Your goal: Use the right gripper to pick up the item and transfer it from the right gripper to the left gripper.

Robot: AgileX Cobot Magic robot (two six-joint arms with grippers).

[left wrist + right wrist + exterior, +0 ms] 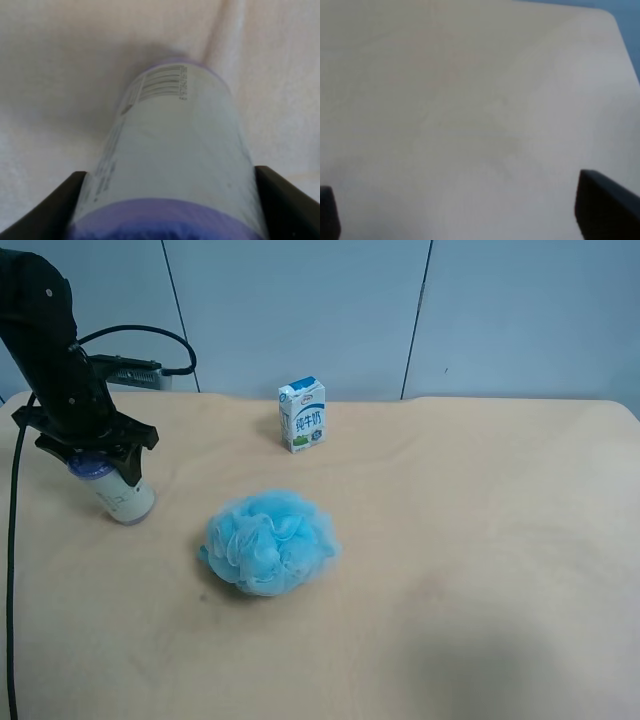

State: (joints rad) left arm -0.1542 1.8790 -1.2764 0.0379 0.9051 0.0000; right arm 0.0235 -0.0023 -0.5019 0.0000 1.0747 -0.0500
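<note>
Your left gripper (167, 210) pinches the item (170, 155), tilted above the counter (450, 540); the right gripper (480, 220) is spread, empty. Transfer looks done; now set the item down.

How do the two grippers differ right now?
The left gripper has the item between its fingers, tilted over the table; the right gripper has only bare cloth between its fingers. The left gripper shows in the exterior high view, at that view's left; the right does not. Both have black fingers.
</note>
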